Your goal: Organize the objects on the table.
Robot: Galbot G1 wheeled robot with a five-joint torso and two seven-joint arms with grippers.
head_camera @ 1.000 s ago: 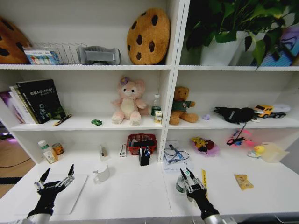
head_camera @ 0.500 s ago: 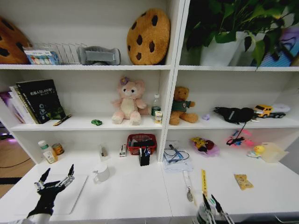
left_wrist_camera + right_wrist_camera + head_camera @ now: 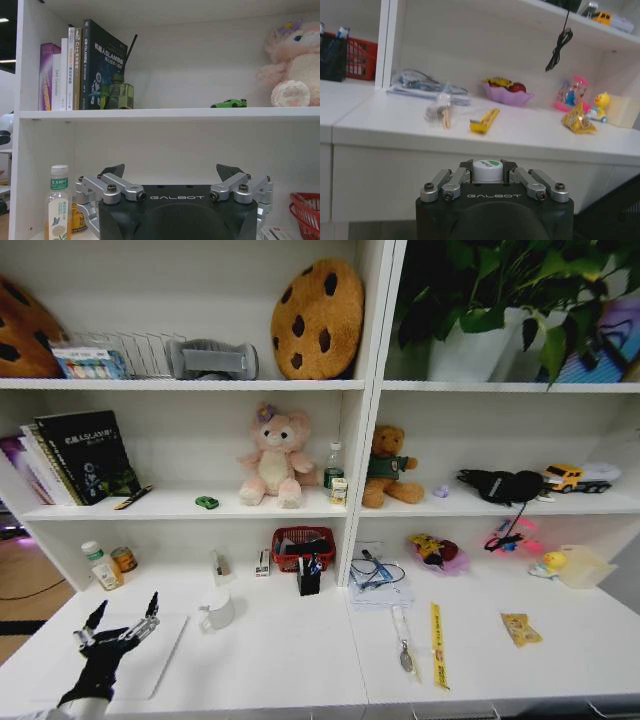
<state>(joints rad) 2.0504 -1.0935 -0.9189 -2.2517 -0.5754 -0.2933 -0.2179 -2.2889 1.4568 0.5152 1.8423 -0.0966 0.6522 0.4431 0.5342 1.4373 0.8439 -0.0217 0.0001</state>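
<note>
A small white-capped bottle (image 3: 487, 171) with a green mark on its lid sits clamped between the fingers of the right gripper (image 3: 488, 172), held low in front of the table (image 3: 470, 131) edge (below the desktop). On the shelf, the green toy car (image 3: 207, 502) lies beside the pink bear (image 3: 272, 456). The left gripper (image 3: 122, 625) hovers spread wide, empty, over a white mat (image 3: 160, 655).

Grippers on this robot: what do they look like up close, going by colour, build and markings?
Both match. The left gripper has a black housing with "GALBOT" lettered in pale print, silver metal linkage bars joined by dark screws, and dark pointed fingers. In the head view it tops a black arm with a grey band. The right gripper shows the same black body, lettering and silver links.
</note>
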